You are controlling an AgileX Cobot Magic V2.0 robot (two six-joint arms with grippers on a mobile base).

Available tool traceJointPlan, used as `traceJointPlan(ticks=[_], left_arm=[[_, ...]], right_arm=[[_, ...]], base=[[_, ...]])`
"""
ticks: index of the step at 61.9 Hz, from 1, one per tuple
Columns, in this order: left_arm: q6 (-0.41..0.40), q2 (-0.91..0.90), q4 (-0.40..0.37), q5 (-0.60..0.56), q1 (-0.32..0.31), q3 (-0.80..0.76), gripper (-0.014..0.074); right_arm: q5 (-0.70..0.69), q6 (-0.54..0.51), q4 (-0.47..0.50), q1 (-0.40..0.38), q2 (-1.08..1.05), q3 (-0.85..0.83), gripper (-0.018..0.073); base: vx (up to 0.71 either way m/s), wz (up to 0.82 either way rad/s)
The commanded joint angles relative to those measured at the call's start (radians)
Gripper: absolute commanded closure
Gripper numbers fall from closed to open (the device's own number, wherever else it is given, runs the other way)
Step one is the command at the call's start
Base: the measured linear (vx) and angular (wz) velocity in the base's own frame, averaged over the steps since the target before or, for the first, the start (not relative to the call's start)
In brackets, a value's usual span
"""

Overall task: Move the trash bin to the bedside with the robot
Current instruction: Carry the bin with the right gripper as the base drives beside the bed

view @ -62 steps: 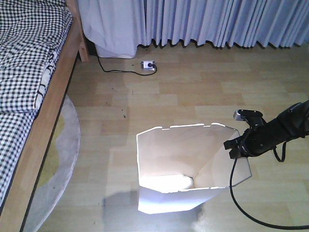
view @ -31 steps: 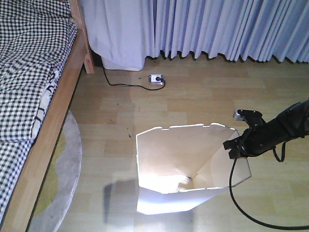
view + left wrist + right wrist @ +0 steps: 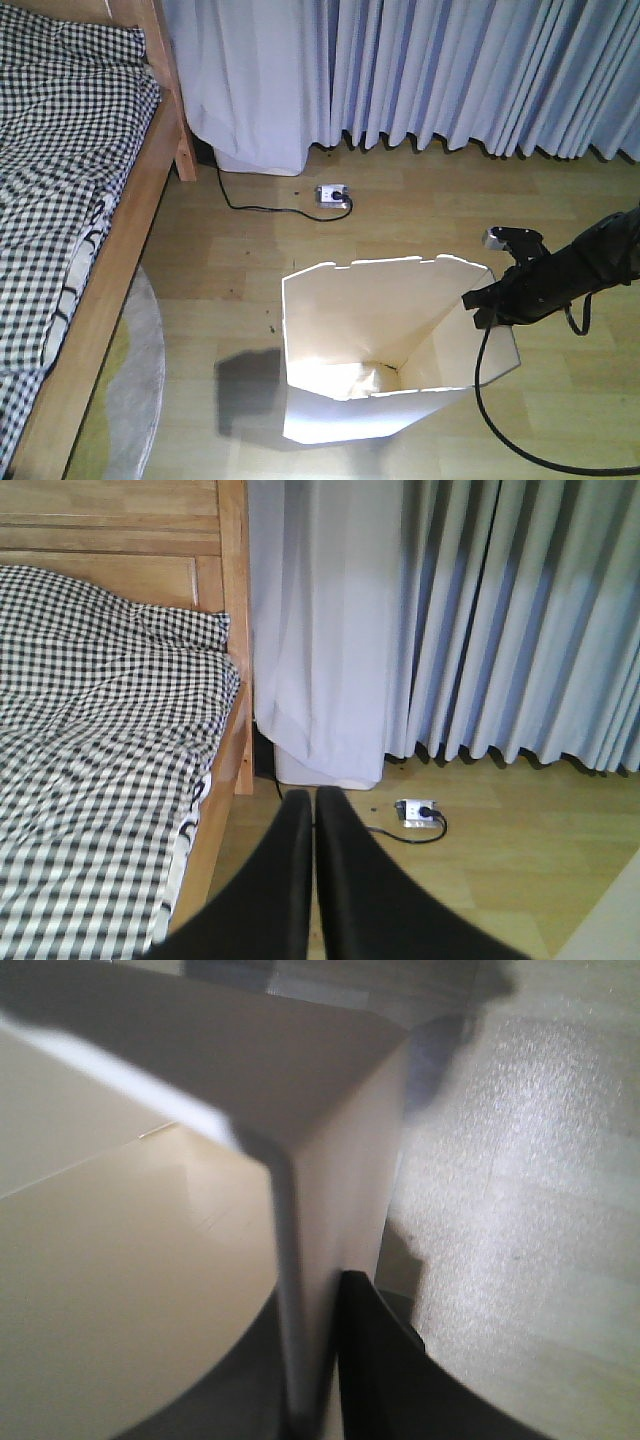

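Observation:
The white trash bin (image 3: 345,320) hangs clear of the wood floor, its angular rim open to the front view. My right gripper (image 3: 488,304) is shut on the bin's right rim. In the right wrist view the thin wall (image 3: 300,1290) runs between the two black fingers of that gripper (image 3: 315,1360). The bed (image 3: 70,170), with checked bedding and a light wooden frame (image 3: 140,200), lies to the bin's left, a strip of floor between them. My left gripper (image 3: 313,800) is shut on nothing and points nearly level towards the curtains.
A white power strip (image 3: 332,196) with a black cord lies on the floor beyond the bin. Pale curtains (image 3: 450,70) hang along the far wall. A round grey and yellow rug (image 3: 130,400) reaches under the bed. The right arm's cable (image 3: 490,420) loops down to the right of the bin.
The floor, power strip and bed have slid down and nearer in the front view. The bin and my right gripper keep the same place in the frame, so they moved along with the base.

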Motion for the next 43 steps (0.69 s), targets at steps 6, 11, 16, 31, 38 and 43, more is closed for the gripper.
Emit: traceJointPlan(ticks=[6,11,16,31,38,43], left_arm=[[-0.008,-0.010,-0.004,-0.069,-0.003,0.029,0.0602],[-0.008,-0.010,-0.004,-0.069,-0.003,0.029,0.0602],[-0.008,-0.010,-0.004,-0.069,-0.003,0.029,0.0602],[-0.008,-0.010,-0.004,-0.069,-0.003,0.029,0.0602],[-0.008,-0.010,-0.004,-0.069,-0.003,0.029,0.0602],[-0.008,-0.010,-0.004,-0.069,-0.003,0.029,0.0602]], right_arm=[[0.126,0.009,0.077,-0.002,-0.077,-0.018,0.0565],[0.126,0.009,0.077,-0.002,-0.077,-0.018,0.0565],[0.126,0.009,0.077,-0.002,-0.077,-0.018,0.0565],[0.126,0.009,0.077,-0.002,-0.077,-0.018,0.0565],[0.126,0.009,0.077,-0.002,-0.077,-0.018,0.0565],[0.126,0.009,0.077,-0.002,-0.077,-0.018,0.0565]], base=[[0.33,-0.01],[0.32,-0.01],[0.31,-0.01],[0.28,0.00],[0.26,0.02],[0.25,0.04]])
